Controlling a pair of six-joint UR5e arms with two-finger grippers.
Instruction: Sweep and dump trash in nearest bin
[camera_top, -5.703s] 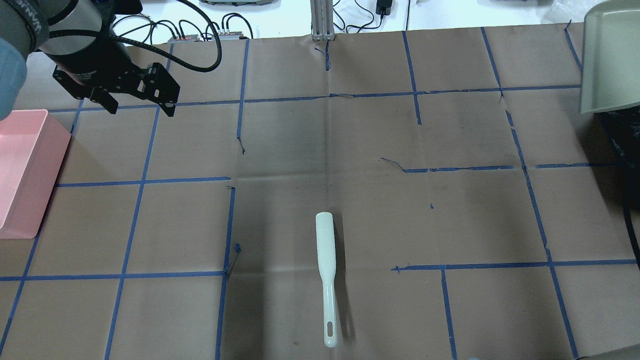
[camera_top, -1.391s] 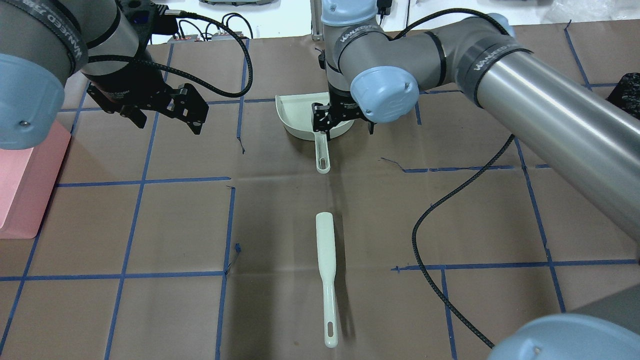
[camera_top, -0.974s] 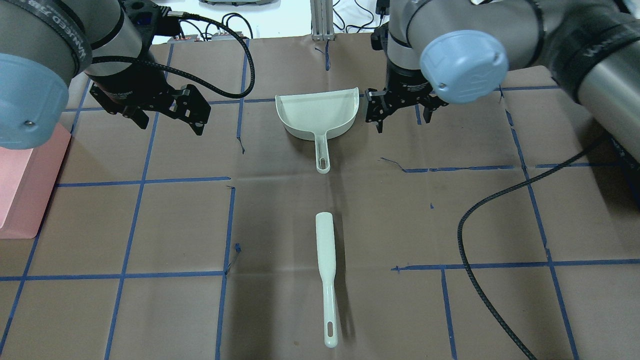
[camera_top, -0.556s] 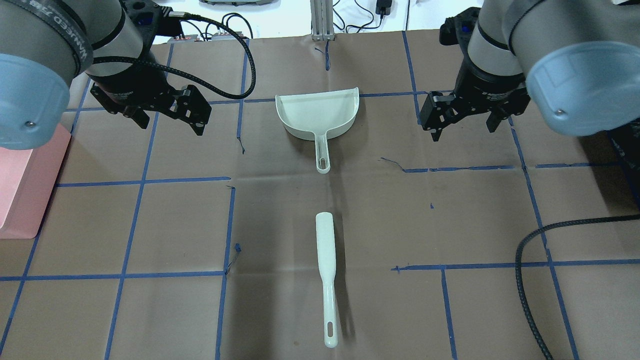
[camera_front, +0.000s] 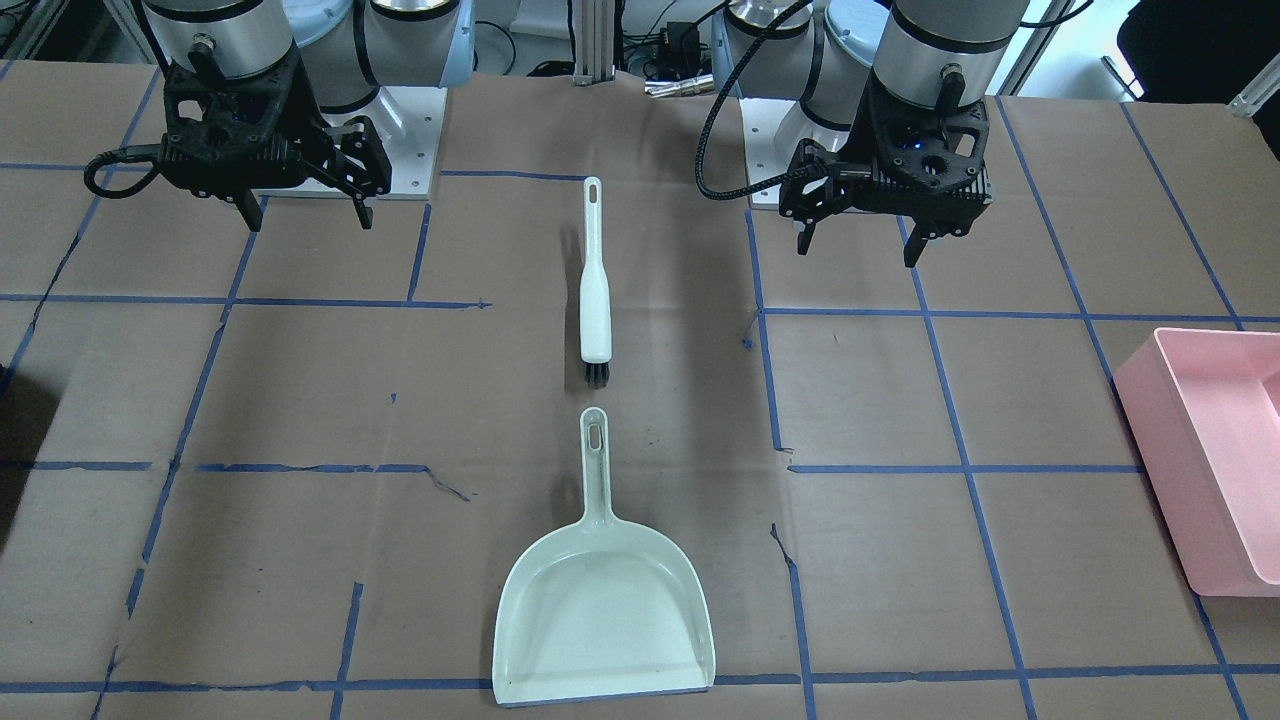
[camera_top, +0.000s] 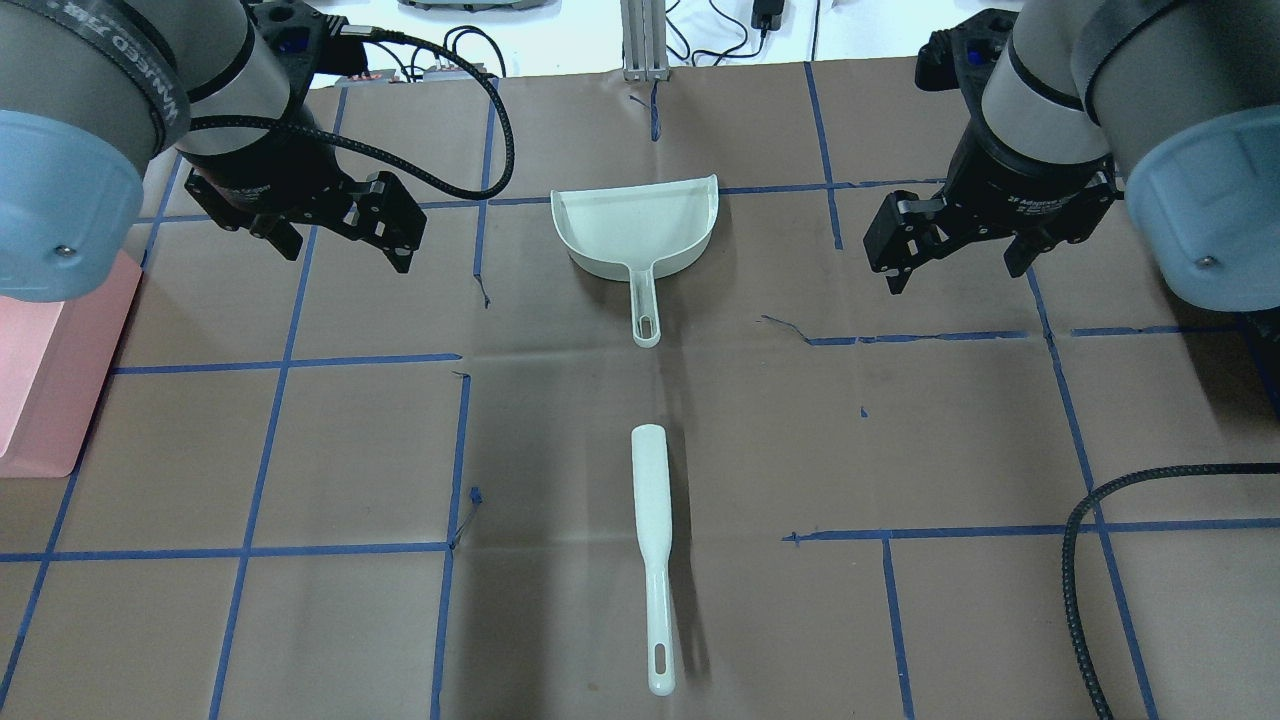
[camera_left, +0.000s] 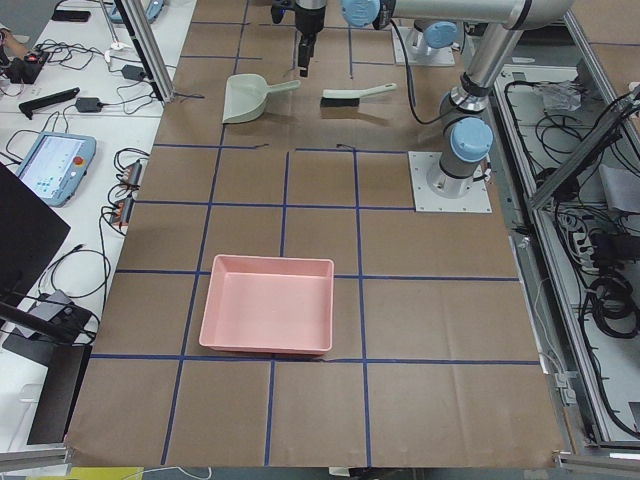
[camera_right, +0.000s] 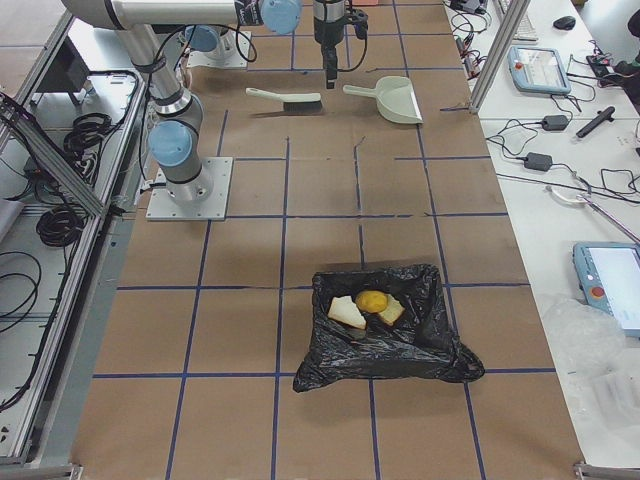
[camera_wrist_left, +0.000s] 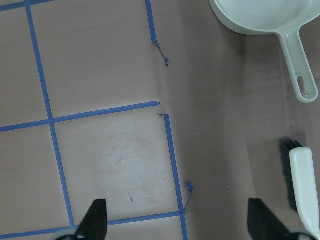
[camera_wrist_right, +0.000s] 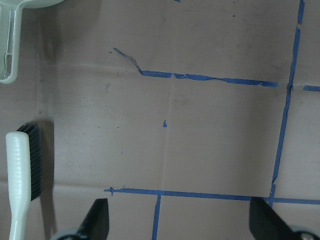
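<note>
- The potato (camera_right: 372, 302) and the two bread pieces (camera_right: 347, 313) lie together inside a crumpled black bag (camera_right: 440, 340), at the end of the surface (camera_top: 300, 450) on the robot's right. They are well apart from both claws. By the look of it the trash is already dumped.
- Of the two arms, the right one is nearer the bag. A pink bin (camera_left: 265, 262) stands at the opposite end, on the robot's left, with nothing showing in it.
- The right claw (camera_top: 952, 276) hovers above the surface with its fingers spread and nothing between them. The left claw (camera_top: 345, 252) does the same on the other side.
- Between the claws, on the centre line, the dustpan (camera_top: 635, 225) sits flat with its mouth facing away from the robot and its handle pointing back toward it.
- The brush (camera_top: 652, 520) lies in line with that handle – long axis running from robot to far edge, bristle end toward the dustpan, a gap between them. Neither claw touches either tool.
- Compared with just over a second ago, the right claw has let go of the dustpan handle and drawn off to the robot's right – the dustpan and brush have not shifted since, and the left claw has barely moved.
</note>
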